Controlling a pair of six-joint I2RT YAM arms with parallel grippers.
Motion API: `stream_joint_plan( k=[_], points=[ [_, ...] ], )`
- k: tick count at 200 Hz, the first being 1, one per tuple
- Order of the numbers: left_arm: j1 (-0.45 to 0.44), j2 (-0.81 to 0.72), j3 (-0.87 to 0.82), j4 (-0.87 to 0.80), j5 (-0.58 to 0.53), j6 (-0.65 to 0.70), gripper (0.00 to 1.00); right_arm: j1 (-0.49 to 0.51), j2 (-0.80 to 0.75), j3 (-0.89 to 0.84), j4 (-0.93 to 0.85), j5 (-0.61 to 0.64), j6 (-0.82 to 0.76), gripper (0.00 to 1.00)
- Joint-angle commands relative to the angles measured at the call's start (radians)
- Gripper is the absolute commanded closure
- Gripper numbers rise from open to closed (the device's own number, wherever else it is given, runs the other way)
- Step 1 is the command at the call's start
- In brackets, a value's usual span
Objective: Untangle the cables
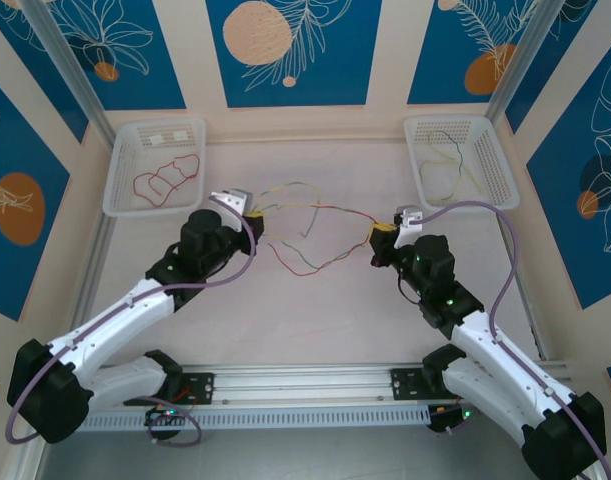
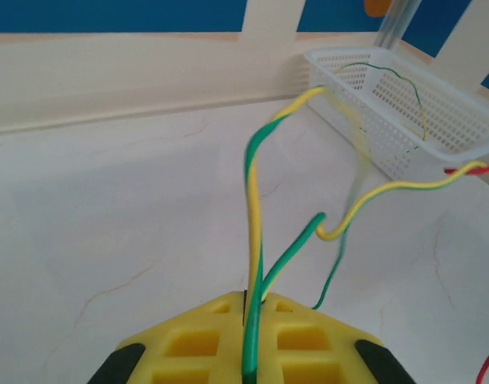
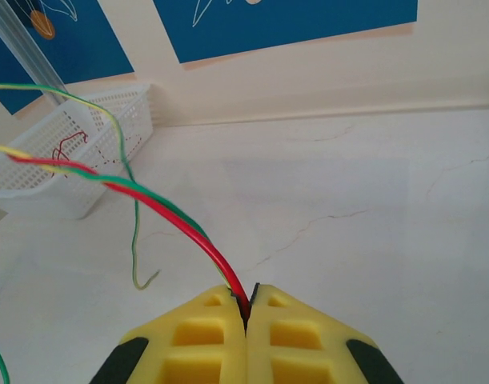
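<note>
Left arm: the left gripper [image 1: 247, 211] sits just right of the left white perforated plastic basket [image 1: 120, 150]. In the left wrist view its yellow padded jaws [image 2: 248, 320] are pressed together on a green strand and a yellow-and-green strand [image 2: 252, 184], which rise from the pads and arc away.

Right arm: the right gripper [image 1: 385, 232] sits near the right white perforated plastic basket [image 1: 490, 150], on its inner side. In the right wrist view its yellow jaws [image 3: 248, 308] are closed, pinching a red strand with a green one alongside [image 3: 172, 212].

Task items: the thin red, green and yellow cables [image 1: 305, 271] span the pale marbled tabletop [image 1: 315, 320] between the two grippers, one end clamped in each. They sag and cross in loose loops at mid-table, with a free green-yellow tail hanging near the centre.

Baskets: a looped red cable [image 1: 167, 180] lies inside the left basket. Pale yellow and green cables [image 1: 450, 160] lie inside the right basket, which also shows in the left wrist view [image 2: 436, 104]. The left basket shows in the right wrist view [image 3: 84, 168].
</note>
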Motion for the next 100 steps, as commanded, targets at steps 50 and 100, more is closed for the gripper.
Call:
stream_joint_plan(
  k=[50,100],
  points=[
    [0.088,-0.038,-0.029,0.009,-0.113,-0.047,0.62,-0.049,-0.013,0.003,-0.012,0.12,0.019,1.0],
    [0.091,-0.013,-0.022,0.047,-0.008,-0.017,0.66,-0.048,-0.015,0.004,0.014,0.079,-0.001,1.0]
  ],
)
